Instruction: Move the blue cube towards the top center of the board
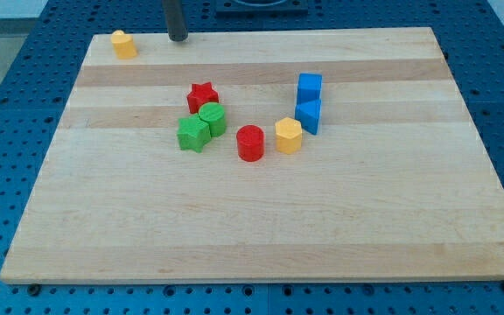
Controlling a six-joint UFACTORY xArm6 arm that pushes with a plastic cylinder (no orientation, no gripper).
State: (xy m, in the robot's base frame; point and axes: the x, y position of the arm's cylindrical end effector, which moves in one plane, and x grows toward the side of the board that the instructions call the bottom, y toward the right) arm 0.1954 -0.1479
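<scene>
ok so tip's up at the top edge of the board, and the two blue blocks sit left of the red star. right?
Not quite. My tip is at the board's top edge, but the camera view shows the blue cube and the other blue block to the right of the red star, not left.

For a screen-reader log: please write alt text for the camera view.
My tip rests at the wooden board's top edge, left of centre, touching no block. The blue cube sits right of centre above a second blue block; other coloured blocks cluster mid-board.
</scene>
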